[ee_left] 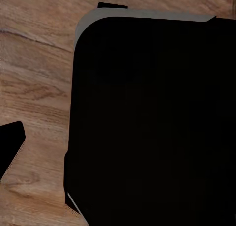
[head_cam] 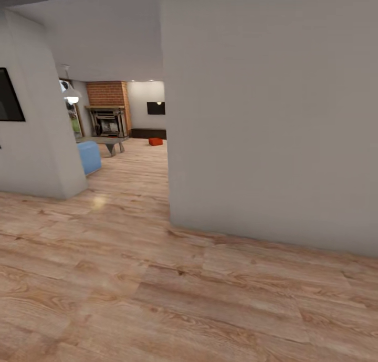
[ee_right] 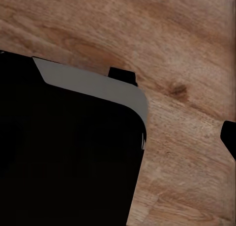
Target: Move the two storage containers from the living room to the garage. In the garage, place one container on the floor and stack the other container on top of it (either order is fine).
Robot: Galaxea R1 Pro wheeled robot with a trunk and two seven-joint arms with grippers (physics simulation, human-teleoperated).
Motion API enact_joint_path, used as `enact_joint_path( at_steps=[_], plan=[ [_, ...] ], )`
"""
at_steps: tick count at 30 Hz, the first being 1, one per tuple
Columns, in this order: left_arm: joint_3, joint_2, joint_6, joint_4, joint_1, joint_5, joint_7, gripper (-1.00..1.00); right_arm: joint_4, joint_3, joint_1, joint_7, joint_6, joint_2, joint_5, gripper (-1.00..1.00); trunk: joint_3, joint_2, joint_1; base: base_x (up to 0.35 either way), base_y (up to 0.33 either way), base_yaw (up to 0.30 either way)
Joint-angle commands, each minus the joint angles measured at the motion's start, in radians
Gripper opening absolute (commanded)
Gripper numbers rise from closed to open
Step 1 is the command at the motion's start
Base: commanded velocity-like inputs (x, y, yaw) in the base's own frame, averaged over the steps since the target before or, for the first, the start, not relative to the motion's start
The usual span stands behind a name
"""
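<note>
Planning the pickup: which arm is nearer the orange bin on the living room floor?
Left, probably, and only slightly. The storage container sits far ahead, left of centre. Both arms hang over the wood floor beside the robot's base, far from it.

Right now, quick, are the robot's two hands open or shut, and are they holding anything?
Left gripper: cannot be told; the left wrist view shows a black body over wood floor.
Right gripper: cannot be told; the right wrist view shows the same, nothing visibly held.
</note>
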Motion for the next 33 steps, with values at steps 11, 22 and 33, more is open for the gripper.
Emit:
enact_joint_path(
  at_steps=[11, 22, 33],
  plan=[
    [0.001, 0.0, -0.003, 0.0, 0.0, 0.008, -0.001, 1.0, 0.002, 0.01, -0.001, -0.002, -0.004, 0.0, -0.005, 1.0, -0.001, 0.0, 0.001, 0.322, 0.0, 0.0],
    [0.002, 0.0, -0.005, 0.0, 0.0, 0.008, -0.001, 1.0, 0.002, 0.011, -0.001, -0.002, -0.004, 0.0, -0.004, 1.0, -0.001, 0.0, 0.001, 0.322, 0.0, 0.0],
    [0.002, 0.0, -0.004, 0.0, 0.0, 0.008, -0.001, 1.0, 0.002, 0.01, -0.001, -0.002, -0.004, 0.0, -0.004, 1.0, -0.001, 0.0, 0.001, 0.322, 0.0, 0.0]
  ],
)
